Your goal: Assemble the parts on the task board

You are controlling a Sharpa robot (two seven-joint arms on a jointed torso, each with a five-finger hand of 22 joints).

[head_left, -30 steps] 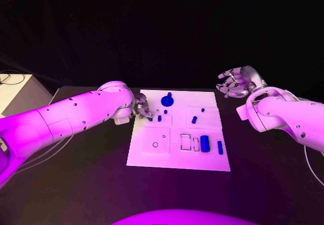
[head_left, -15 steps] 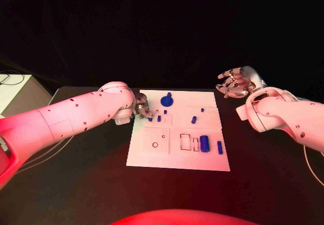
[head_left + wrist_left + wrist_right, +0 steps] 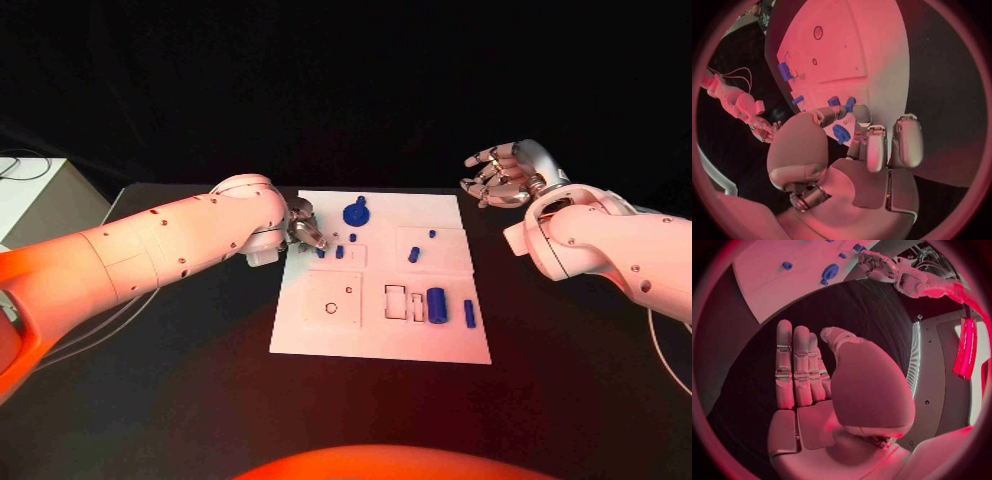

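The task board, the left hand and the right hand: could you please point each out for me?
task board [image 3: 378,340], head view, bare near part of the white plate.
left hand [image 3: 304,228], head view, middle of the silver fingers.
right hand [image 3: 500,172], head view, middle of the palm.

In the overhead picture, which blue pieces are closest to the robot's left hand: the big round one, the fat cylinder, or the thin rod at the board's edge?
From the left hand:
1. Big round piece, far end of the board.
2. Fat cylinder, near-right area.
3. Thin rod, beside it, right edge.

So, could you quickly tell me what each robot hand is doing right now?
Left robot hand: pinching a small blue plastic part.
Right robot hand: open, holding nothing.
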